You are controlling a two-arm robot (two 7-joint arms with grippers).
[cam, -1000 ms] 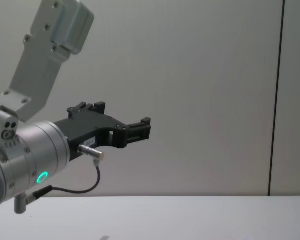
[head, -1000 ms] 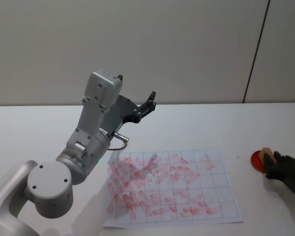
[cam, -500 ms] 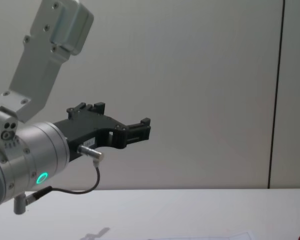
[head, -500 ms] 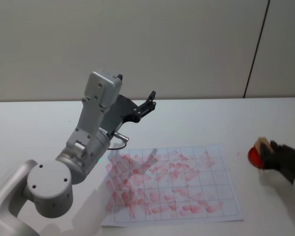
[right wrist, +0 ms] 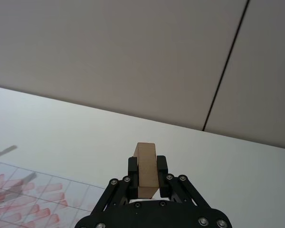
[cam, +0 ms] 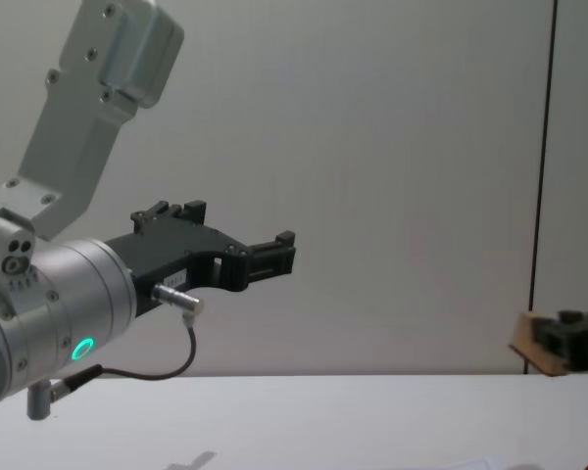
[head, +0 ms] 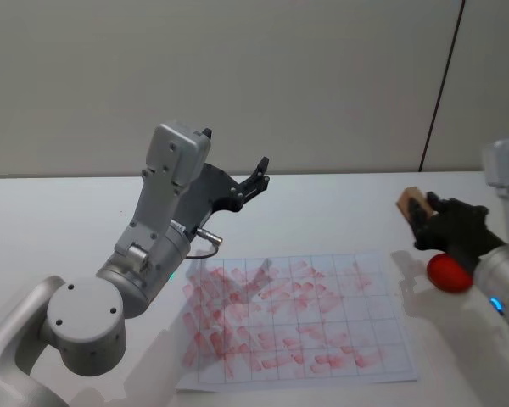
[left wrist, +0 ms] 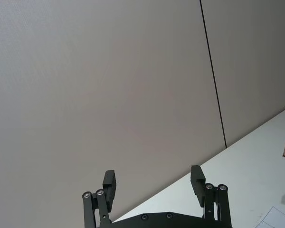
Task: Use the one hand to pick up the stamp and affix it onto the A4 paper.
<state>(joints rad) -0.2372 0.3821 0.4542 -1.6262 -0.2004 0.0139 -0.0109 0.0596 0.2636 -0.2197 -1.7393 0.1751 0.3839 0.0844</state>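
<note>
The right claw (head: 423, 215) is clamped on the stamp (head: 409, 203). In the right wrist view its two black fingers (right wrist: 132, 166) press the wooden block from both sides, and the block's pale end sticks out past the tips. The claw holds the stamp in the air, clear of the bench (head: 322, 212). The chest view shows it hanging above the bench line with the stamp's face tilted.

Seen from the head, the stamp hovers at about 2 o'clock from the A4 paper (head: 299, 315), just outside the sheet's right edge and not touching it. The red ink pad (head: 448, 271) lies on the bench below the claw, at about 5 o'clock from the stamp and 3 o'clock from the paper, partly hidden by the pale right arm (head: 507, 284).

The paper lies flat in the middle of the bench. It carries a thin grid, with smudged red stamp marks in most squares, densest towards its left side.

The left claw (left wrist: 153, 175) is raised at about 11 o'clock from the paper, on the big silver left arm (head: 157, 229). Its fingers are spread wide apart with nothing between them, and they point towards the grey wall (head: 322, 85). A green light glows on that arm's wrist.
</note>
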